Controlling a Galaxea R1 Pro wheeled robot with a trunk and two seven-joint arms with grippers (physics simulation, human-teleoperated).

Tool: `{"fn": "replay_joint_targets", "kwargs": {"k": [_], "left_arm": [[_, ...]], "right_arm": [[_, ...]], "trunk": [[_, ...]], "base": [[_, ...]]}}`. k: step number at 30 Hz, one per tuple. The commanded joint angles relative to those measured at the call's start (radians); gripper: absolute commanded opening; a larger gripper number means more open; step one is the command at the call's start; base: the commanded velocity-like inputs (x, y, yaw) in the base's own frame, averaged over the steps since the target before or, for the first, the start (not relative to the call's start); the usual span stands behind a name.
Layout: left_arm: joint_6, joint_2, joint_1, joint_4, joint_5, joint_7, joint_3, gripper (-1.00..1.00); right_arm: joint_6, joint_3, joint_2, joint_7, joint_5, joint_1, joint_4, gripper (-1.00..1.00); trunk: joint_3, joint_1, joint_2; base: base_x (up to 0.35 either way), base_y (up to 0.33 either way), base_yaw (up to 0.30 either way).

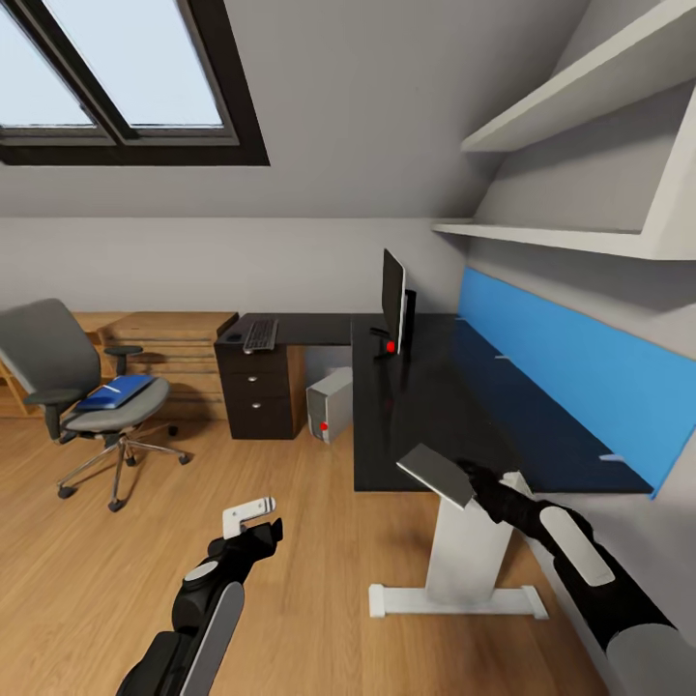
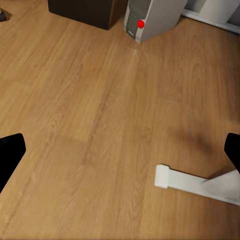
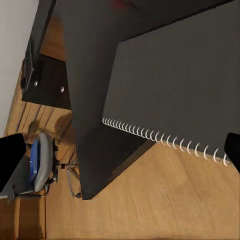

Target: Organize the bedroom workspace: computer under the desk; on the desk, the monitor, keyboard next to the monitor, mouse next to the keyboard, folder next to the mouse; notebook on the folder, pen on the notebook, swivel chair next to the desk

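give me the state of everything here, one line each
notebook: by the open right gripper, jutting over the desk's near edge
folder: lying on the swivel chair seat
monitor: upright on the desk
keyboard: flat on the desk's far wing
mouse: on the desk beside the keyboard
computer: upright on the floor under the desk, red light on
left gripper: open, empty, above the floor

Left gripper [image 1: 253, 514] hangs low, jaws apart — right gripper [image 1: 468, 480] reaches forward, wide open.
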State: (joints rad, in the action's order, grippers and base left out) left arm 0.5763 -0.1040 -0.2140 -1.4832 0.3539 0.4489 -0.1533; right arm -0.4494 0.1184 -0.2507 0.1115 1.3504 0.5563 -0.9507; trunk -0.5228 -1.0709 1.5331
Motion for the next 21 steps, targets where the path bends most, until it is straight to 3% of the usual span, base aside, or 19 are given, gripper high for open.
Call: {"fn": "replay_joint_targets", "kwargs": {"k": [1,3,4,5,11,21], "left_arm": [[0.002,0.000,-0.001,-0.001,0.010,0.010,-0.001,1.00],[0.002,0.000,-0.001,0.000,0.010,0.010,-0.002,1.00],[0.002,0.000,-0.001,0.001,0.011,0.010,-0.003,1.00],[0.002,0.000,-0.001,0.001,0.011,0.010,-0.003,1.00],[0.002,0.000,-0.001,0.001,0.011,0.010,-0.004,1.00],[0.002,0.000,-0.001,0.001,0.011,0.010,-0.006,1.00]], "right_arm": [[0.001,-0.005,-0.003,-0.124,0.014,0.001,0.060,1.00],[0.001,-0.024,-0.003,-0.220,0.015,0.001,0.107,1.00],[0.001,-0.079,-0.003,-0.349,0.016,0.001,0.167,1.00],[0.002,-0.099,-0.002,-0.383,0.016,0.001,0.186,1.00],[0.005,-0.141,-0.001,-0.438,0.021,0.001,0.230,1.00],[0.006,-0.154,0.000,-0.462,0.025,0.001,0.243,1.00]], "trunk": [[-0.004,-0.004,0.008],[-0.011,-0.012,0.022],[-0.014,-0.015,0.029],[-0.017,-0.019,0.036],[-0.036,-0.042,0.078],[-0.067,-0.081,0.148]], "base": [[0.000,0.000,0.000],[0.000,0.000,0.000],[0.000,0.000,0.000],[0.000,0.000,0.000],[0.000,0.000,0.000],[0.000,0.000,0.000]]}}
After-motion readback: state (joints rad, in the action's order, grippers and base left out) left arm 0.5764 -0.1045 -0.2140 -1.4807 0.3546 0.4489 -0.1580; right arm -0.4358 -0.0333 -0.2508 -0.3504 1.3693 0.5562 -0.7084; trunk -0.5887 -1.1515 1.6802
